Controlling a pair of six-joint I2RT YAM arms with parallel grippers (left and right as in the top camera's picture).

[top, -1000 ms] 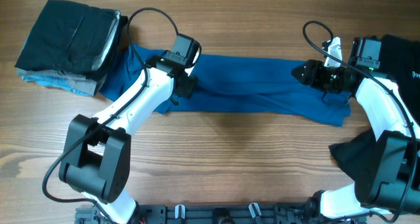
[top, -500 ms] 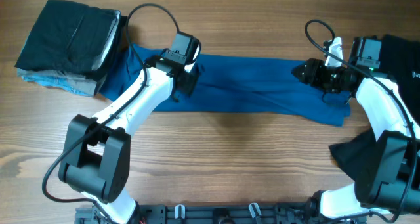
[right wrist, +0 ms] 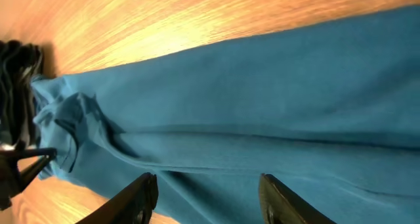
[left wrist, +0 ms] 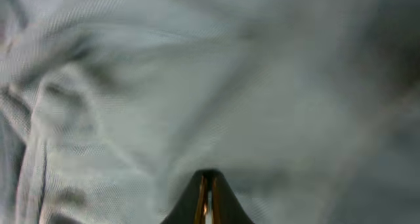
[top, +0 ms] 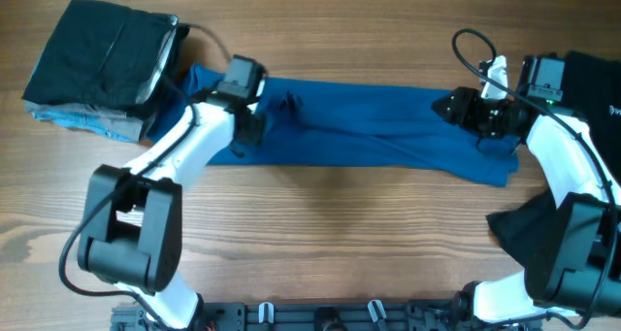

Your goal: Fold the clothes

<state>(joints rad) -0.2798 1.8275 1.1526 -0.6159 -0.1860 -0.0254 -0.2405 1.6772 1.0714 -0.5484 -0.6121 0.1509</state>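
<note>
The blue polo shirt lies folded into a long strip across the table. My left gripper sits on its left end, jaws shut and pressed into the cloth. In the left wrist view the shut jaws are surrounded by washed-out fabric. My right gripper hovers open over the shirt's right part. In the right wrist view its fingers are spread above the shirt and hold nothing.
A stack of folded garments, black on top, stands at the back left, touching the shirt's left end. A black garment with a small white logo lies at the right edge. Another black piece lies front right.
My left gripper has moved left along the shirt, and the shirt's left end has spread leftward with it, leaving a wrinkle just right of the gripper. The right arm has not moved.
</note>
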